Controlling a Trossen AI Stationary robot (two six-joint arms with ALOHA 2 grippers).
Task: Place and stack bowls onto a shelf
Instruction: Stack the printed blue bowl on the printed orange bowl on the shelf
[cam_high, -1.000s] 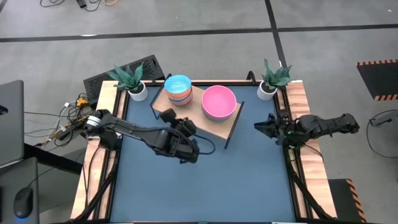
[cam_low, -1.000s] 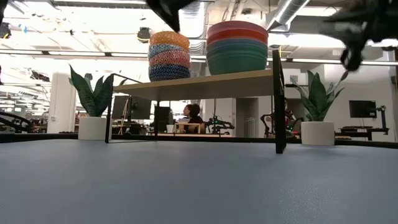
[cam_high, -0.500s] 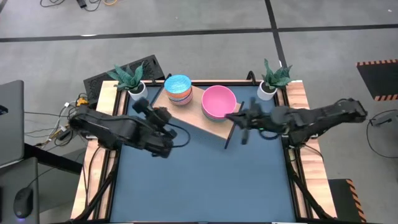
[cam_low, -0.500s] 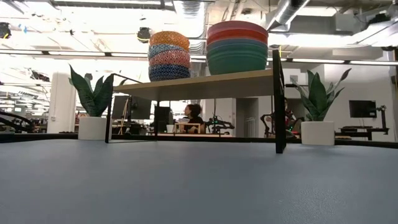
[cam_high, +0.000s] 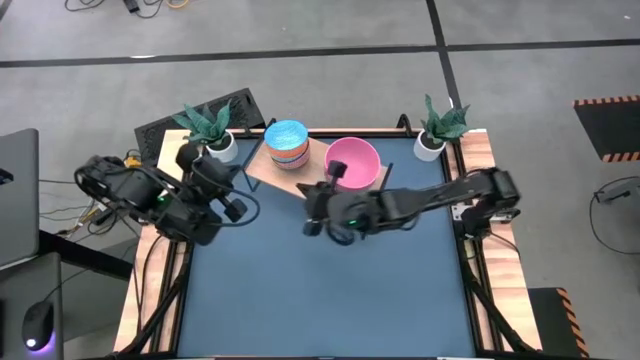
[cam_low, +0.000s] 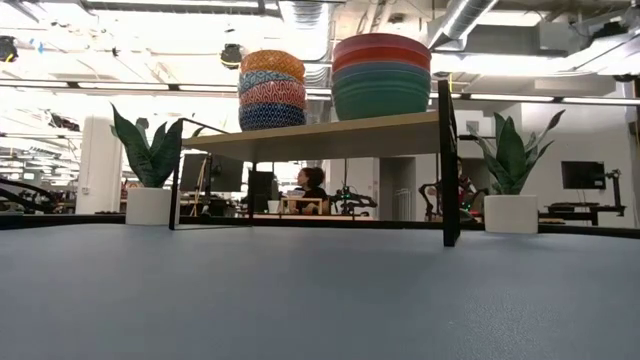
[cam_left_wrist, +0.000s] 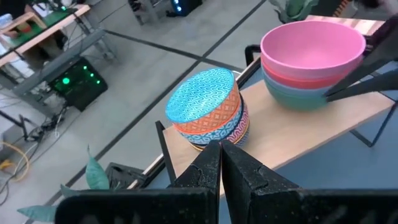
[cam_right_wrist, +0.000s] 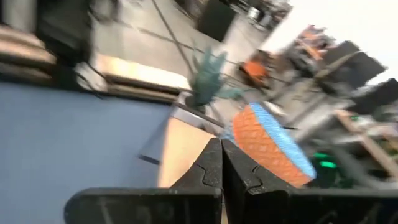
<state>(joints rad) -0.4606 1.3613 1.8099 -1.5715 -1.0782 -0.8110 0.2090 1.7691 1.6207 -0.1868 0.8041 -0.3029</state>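
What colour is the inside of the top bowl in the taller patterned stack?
Light blue with a fine white pattern, on the top bowl; the left wrist view shows it best.

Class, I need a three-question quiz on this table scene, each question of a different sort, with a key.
1. True or false: the shelf carries two stacks of bowls.
2. Which bowl tops the larger stack? A) green B) pink C) yellow
3. Fill in: the left pincer is ____, holding nothing.

Key: 1 true. 2 B, the pink bowl; the patterned stack is topped by a light blue one. 3 shut; the right pincer is shut too, above the table.
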